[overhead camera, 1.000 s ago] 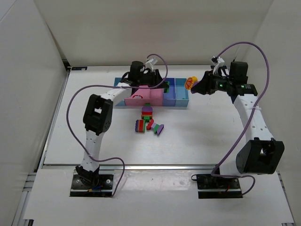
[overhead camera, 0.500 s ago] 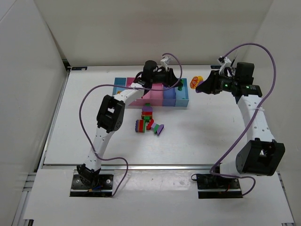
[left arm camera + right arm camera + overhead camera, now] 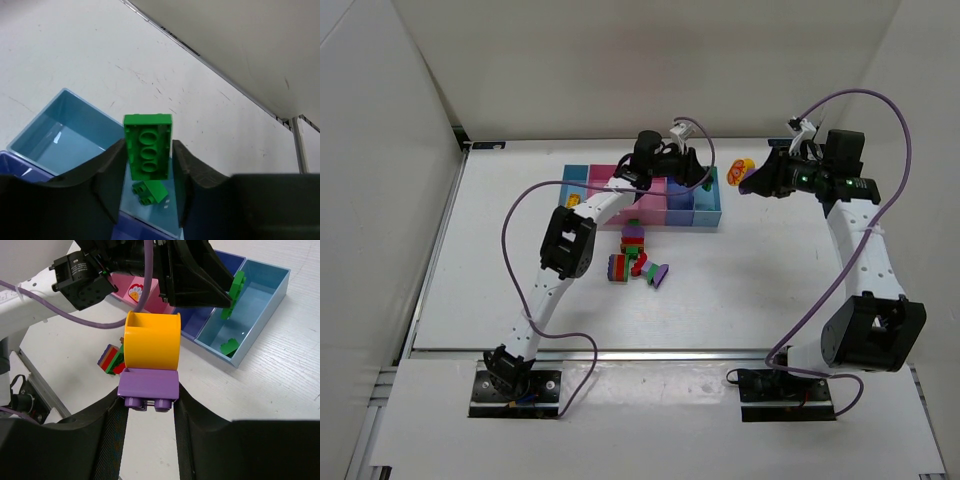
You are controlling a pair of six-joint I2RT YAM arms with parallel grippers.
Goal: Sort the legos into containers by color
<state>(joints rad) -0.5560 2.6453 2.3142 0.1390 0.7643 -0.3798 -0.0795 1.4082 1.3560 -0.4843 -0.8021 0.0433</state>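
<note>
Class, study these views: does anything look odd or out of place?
Yes. The right tool holds an orange piece seemingly joined to a purple brick: two colours stuck together, awkward for sorting by colour.

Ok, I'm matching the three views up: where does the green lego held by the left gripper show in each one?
Top external: green lego upper centre, over the light blue end compartment.
Left wrist: centre, clamped in the left gripper.
Right wrist: upper right, seen edge-on.
Shared landmark: that light blue end compartment, directly below the lego.
</note>
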